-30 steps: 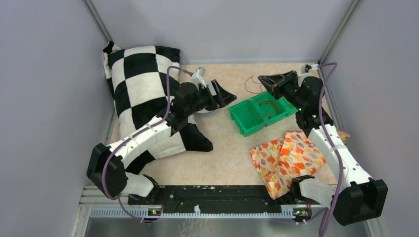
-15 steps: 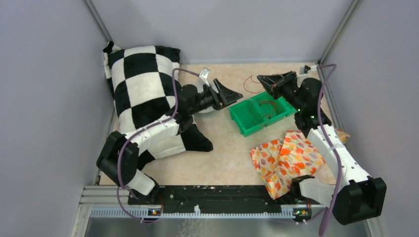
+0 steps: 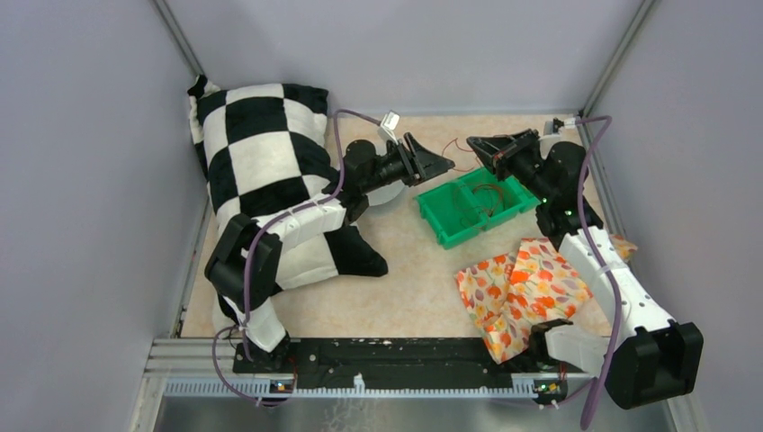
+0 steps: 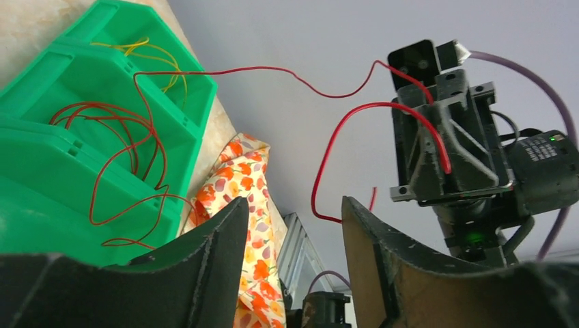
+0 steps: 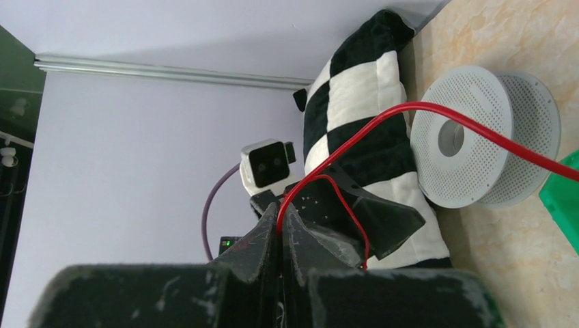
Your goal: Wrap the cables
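While pinching the red wire (image 4: 273,68) in fully closed right jaws, held up above the green bin (image 4: 34,178), trailing down into coils inside, yellow wire (image 4: 157,51) in the next compartment. Poised opposite with left jaws spread wide, gripping nothing, hanging loop just ahead. Careful here: could snag a coil and drag the tangle out, or tug the wire free of the pinch.

The left gripper (image 4: 293,208) is spread wide along the bottom edge. Past it a green bin (image 4: 41,160) holds loose red loops (image 4: 109,119) (a few yellow wires (image 4: 158,51) lie in the compartment beyond). One red cable (image 4: 273,68) climbs out to the tip of the right gripper (image 4: 415,65), and a floral cloth (image 4: 247,179) lies beside the bin.
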You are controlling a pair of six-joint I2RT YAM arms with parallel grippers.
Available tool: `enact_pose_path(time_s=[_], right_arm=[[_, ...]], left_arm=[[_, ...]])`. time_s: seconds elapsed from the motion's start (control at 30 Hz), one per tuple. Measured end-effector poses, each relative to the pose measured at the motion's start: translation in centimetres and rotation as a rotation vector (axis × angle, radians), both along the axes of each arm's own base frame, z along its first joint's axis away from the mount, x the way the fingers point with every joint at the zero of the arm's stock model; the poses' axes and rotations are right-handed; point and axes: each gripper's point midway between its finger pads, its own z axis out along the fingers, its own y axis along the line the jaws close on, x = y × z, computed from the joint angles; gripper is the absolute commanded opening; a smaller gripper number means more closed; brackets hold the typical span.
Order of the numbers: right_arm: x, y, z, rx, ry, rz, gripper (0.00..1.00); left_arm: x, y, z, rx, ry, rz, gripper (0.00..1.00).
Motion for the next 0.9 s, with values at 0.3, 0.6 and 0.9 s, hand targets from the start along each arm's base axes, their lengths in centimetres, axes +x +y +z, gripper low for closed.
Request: enact_pose_path(time_s=[0.3,0.6,0.9], right_arm=[[-0.1,0.1,-0.1,0.0,0.002,0.009,0.0],[-0.4,0.2,-3.4,-0.033,0.068,0.019,0.31],[-2.1,-1.6,-6.0,-0.128,0.087,0.107,0.99]], left_arm=[[0.9,-0.4,0.4,0.005,-0.025,0.014,0.0],[2.3,1.9,-1.3,0.156,-0.083,0.08,0.0],[3.5,5.7,1.3,0.352,-0.278,0.049,0.0]])
